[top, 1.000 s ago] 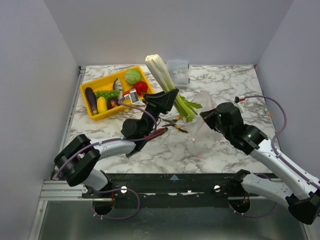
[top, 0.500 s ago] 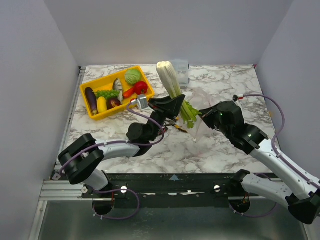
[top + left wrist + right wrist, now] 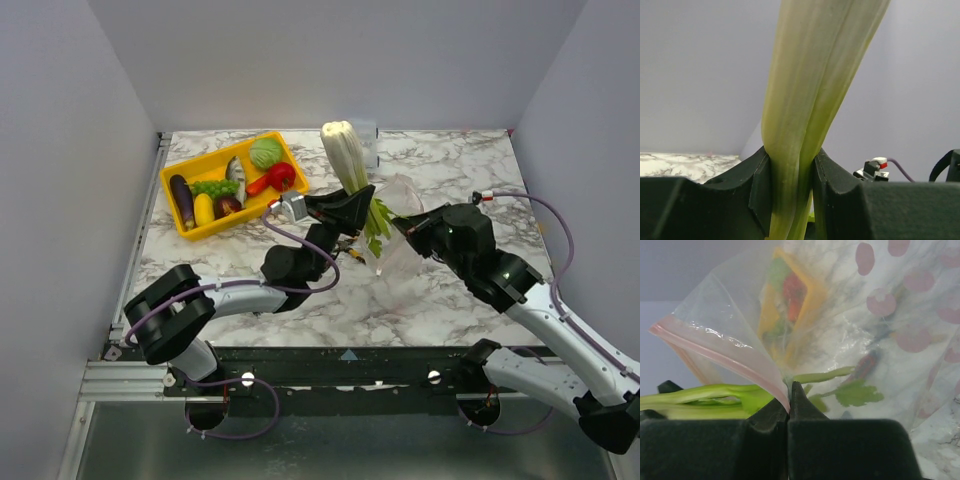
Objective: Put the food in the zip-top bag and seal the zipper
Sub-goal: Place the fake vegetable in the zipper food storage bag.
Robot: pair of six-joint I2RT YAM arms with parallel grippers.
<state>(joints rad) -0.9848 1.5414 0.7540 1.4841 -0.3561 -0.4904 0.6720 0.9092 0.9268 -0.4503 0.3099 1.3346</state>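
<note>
While you hold the celery stalk (image 3: pixel 345 150) at the zip-top bag (image 3: pixel 402 245): insertion hazards.
Your left fingers (image 3: pixel 352 207) clamp the stalk mid-length, leafy end down, over the bench's middle; your right fingers (image 3: pixel 789 412) are closed on the zipper (image 3: pixel 715 351) lip, hanging the bag just beside it. Whether the leaves have passed the mouth cannot be told. A single-point pinch lets the mouth sag, so the leaves could snag the lip or shove the bag free. Pliers (image 3: pixel 350 245) lie underneath; a clear box (image 3: pixel 366 135) stands at the far edge behind the stalk; the other food (image 3: pixel 265 153) sits in the yellow tray (image 3: pixel 215 152) at the far-left corner.
</note>
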